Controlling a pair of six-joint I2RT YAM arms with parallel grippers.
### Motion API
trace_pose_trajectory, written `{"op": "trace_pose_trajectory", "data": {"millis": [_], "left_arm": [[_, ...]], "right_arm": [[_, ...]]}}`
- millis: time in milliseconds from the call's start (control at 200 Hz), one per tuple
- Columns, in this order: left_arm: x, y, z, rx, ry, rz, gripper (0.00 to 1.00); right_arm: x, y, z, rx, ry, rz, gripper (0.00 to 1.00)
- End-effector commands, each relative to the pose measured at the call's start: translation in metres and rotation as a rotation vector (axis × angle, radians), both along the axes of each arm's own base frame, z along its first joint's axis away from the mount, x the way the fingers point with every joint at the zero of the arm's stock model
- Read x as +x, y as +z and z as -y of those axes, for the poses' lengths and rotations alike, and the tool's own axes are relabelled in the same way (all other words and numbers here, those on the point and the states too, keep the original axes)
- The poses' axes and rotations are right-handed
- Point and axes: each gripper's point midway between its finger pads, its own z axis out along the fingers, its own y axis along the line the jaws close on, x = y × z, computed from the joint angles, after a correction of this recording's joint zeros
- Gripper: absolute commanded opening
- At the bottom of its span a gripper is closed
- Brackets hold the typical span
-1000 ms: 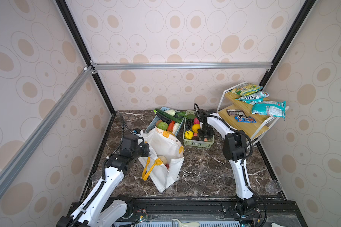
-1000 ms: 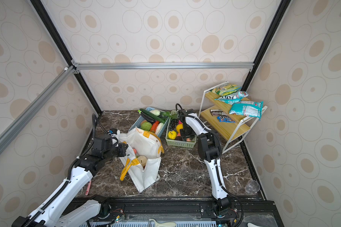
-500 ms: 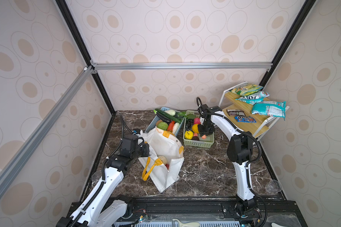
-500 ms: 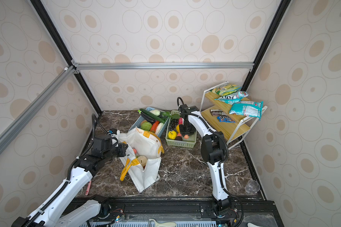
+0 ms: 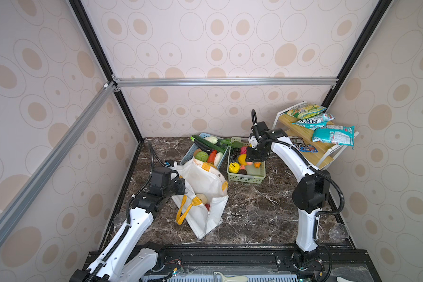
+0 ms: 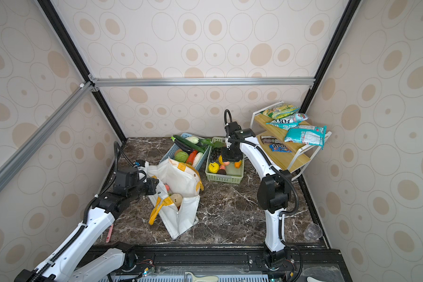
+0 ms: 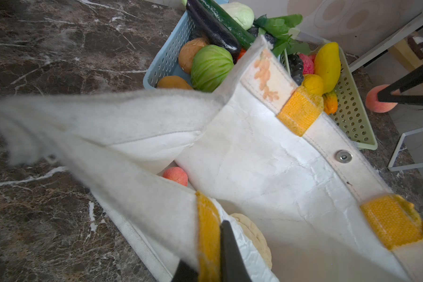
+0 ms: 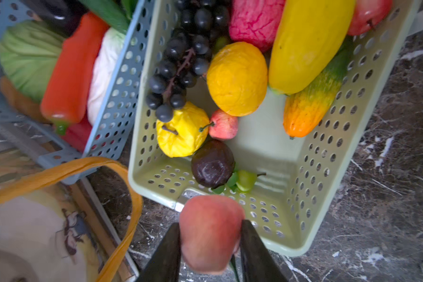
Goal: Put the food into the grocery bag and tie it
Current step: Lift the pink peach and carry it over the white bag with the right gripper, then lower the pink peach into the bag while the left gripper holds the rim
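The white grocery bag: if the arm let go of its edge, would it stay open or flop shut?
Probably flop: the grocery bag is creased, sagging cloth, and its mouth looks held open only where the left tool pinches the rim. It likely feels light, though the pink fruit inside may anchor its base.

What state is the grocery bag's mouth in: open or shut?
Open. The left gripper pinches one rim of the grocery bag, the rims stand apart, a pink fruit shows inside, the snap button is unfastened.
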Motion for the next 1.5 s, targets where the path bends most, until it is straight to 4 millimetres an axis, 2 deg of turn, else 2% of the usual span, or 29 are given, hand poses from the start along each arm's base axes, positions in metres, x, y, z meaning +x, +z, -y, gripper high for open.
{"op": "trace_pose_trajectory", "data": {"millis": [0,385,600,815,1085,1496], "left_arm": [[0.008,0.019,-0.001,-0.009,0.004,0.057,0.0],[0.007,0.02,0.0,-0.014,0.003,0.059,0.0],[0.007,0.02,0.0,-0.016,0.002,0.059,0.0],[0.006,0.019,0.0,-0.017,0.003,0.059,0.0],[0.006,0.02,0.0,-0.019,0.006,0.063,0.0],[0.006,0.019,-0.001,-0.026,0.012,0.06,0.0]], "right_arm": [[-0.01,0.019,-0.025,0.095,0.036,0.031,0.38],[-0.04,0.067,-0.093,0.237,0.158,0.122,0.38],[-0.063,0.082,-0.131,0.289,0.23,0.148,0.38],[-0.08,0.089,-0.159,0.32,0.291,0.162,0.38],[-0.104,0.081,-0.186,0.323,0.364,0.136,0.38],[-0.137,0.042,-0.219,0.314,0.488,0.045,0.38]]}}
